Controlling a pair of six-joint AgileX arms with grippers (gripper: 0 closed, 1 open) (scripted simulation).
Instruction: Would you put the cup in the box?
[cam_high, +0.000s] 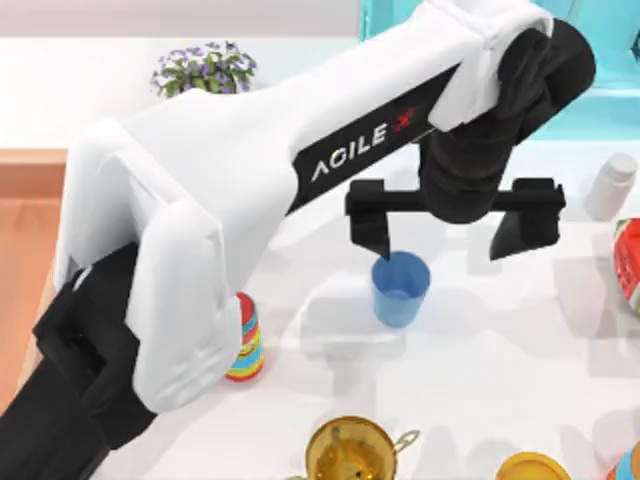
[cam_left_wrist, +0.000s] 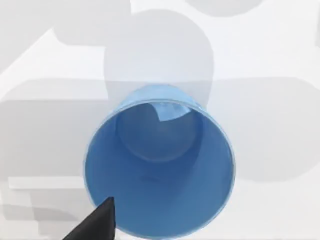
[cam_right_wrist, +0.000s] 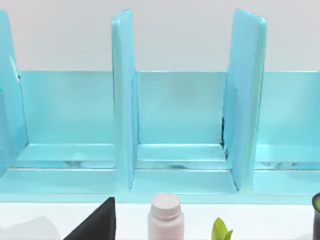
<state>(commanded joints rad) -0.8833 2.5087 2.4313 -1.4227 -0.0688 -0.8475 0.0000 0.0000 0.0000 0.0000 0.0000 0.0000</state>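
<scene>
The blue cup (cam_high: 400, 290) stands upright on the white table, right of centre. My left gripper (cam_high: 445, 248) hangs just above it, open, with the jaws spread wide. One of its fingers (cam_high: 375, 232) ends at the cup's rim and the other is well off to the cup's right. In the left wrist view I look down into the cup (cam_left_wrist: 160, 175), with a dark fingertip (cam_left_wrist: 97, 225) over its rim. The tan wooden box (cam_high: 30, 172) lies at the far left, partly behind my left arm. In the right wrist view a dark fingertip (cam_right_wrist: 97, 225) of my right gripper points toward the cabinet.
A turquoise cabinet (cam_high: 610, 90) (cam_right_wrist: 175, 125) lines the back right, with a white bottle (cam_high: 610, 185) (cam_right_wrist: 165, 215) before it. A striped can (cam_high: 245, 345), a golden pot (cam_high: 350, 455) and a yellow item (cam_high: 530, 468) sit near the front. A flowering plant (cam_high: 205, 68) stands at the back left.
</scene>
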